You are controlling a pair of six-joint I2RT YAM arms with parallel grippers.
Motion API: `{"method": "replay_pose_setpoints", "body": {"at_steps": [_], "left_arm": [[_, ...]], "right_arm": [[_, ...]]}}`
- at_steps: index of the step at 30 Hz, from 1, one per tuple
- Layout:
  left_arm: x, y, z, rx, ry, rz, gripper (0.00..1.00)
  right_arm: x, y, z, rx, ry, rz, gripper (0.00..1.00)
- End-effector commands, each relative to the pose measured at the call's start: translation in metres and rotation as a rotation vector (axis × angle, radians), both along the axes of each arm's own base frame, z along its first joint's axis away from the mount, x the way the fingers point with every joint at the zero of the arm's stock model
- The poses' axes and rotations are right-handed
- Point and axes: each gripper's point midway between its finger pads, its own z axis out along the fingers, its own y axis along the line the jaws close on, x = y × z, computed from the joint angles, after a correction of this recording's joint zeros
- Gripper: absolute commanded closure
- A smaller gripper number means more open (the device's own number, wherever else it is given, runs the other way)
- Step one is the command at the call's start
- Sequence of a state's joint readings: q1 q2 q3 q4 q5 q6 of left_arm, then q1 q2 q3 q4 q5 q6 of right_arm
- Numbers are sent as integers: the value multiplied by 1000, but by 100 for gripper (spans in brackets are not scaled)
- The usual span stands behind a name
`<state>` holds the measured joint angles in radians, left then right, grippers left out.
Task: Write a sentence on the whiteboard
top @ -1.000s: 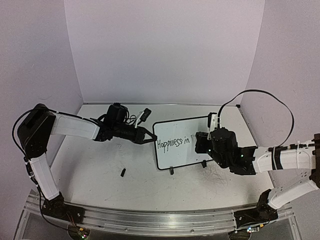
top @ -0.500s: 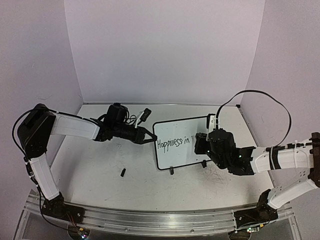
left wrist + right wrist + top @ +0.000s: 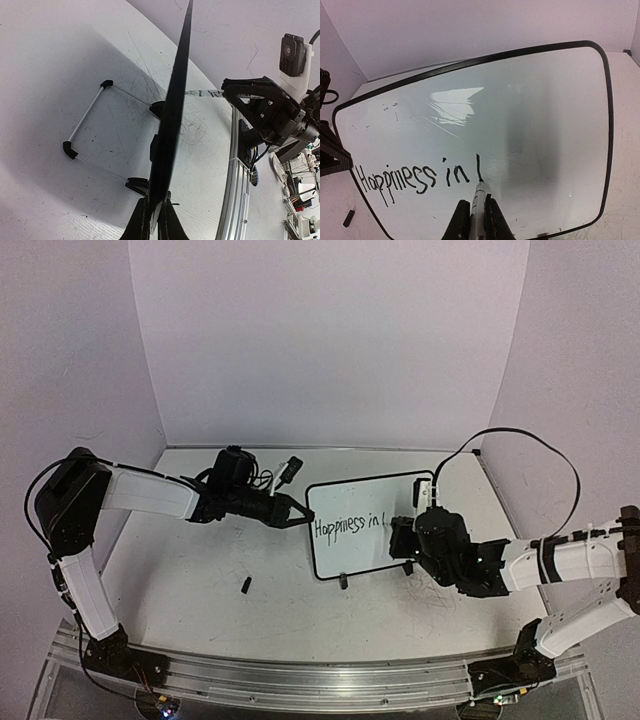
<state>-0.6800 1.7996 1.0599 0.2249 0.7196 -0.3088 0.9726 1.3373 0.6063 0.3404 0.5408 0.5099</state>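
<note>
The whiteboard (image 3: 350,500) stands tilted on its two black feet mid-table. The sentence (image 3: 348,526) reads "Happiness in" plus a fresh vertical stroke; it also shows in the right wrist view (image 3: 415,179). My left gripper (image 3: 297,517) is shut on the whiteboard's left edge, seen edge-on in the left wrist view (image 3: 175,105), fingers (image 3: 142,222) pinching the frame. My right gripper (image 3: 405,537) is shut on a white marker (image 3: 479,210), its tip touching the whiteboard (image 3: 535,115) at the bottom of the vertical stroke.
A small black marker cap (image 3: 245,585) lies on the table in front of the left arm, also visible in the right wrist view (image 3: 349,218). The board's wire stand (image 3: 90,135) rests behind it. White walls enclose the table on three sides.
My right gripper moved slightly toward me and down the board, drawing a new vertical stroke after "in". The left arm and the whiteboard have not moved.
</note>
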Motion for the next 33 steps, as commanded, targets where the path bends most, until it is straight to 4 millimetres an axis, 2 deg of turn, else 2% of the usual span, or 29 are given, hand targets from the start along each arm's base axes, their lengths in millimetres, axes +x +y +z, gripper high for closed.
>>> {"method": "replay_pose_setpoints", "body": {"at_steps": [1,6,11,17,22,33], "left_arm": [[-12,-4,10,10,11,-30,100],[-12,-4,10,10,9,-30,100],[-12,-4,11,8,8,-32,100],[-13,-4,12,8,5,-30,100],[-13,-4,13,6,5,-32,100],[-13,-4,12,6,5,-33,100]], "right_arm": [[-1,-7,0,-3,7,-31,100],[0,-12,21,11,-36,-43,100],[1,3,37,59,-62,18,100],[4,17,31,63,-56,53,100],[8,15,35,57,-73,31,100],[11,5,30,17,-77,-28,100]]}}
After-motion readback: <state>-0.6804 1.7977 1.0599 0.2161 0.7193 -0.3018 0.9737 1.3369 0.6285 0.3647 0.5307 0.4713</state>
